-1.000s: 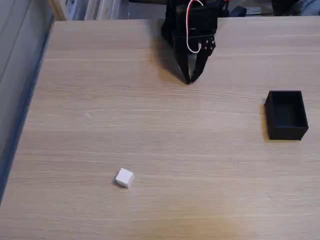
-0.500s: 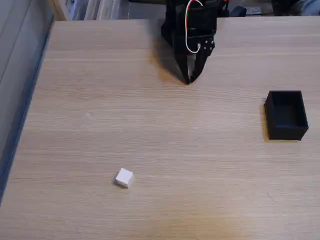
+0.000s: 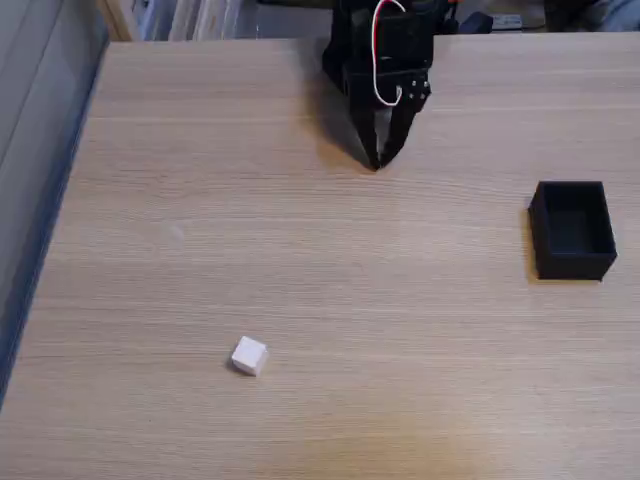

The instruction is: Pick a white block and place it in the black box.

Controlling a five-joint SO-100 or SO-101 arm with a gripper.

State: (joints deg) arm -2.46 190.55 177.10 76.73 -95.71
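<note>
A small white block (image 3: pixel 249 356) lies alone on the wooden table, low and left of centre in the fixed view. The black box (image 3: pixel 572 229) stands open-topped near the right edge, with nothing showing inside it. My black gripper (image 3: pixel 377 160) hangs at the top centre, pointing down at the table, its two fingers meeting at the tips with nothing between them. It is far from both the block and the box.
The light wooden table (image 3: pixel 320 280) has wide bare room between block, box and arm. Its left edge (image 3: pixel 60 200) drops off to a grey floor. Shelving and clutter sit behind the far edge.
The gripper's fingers have stayed closed together at the tips; the arm has barely shifted. Block and box have not moved.
</note>
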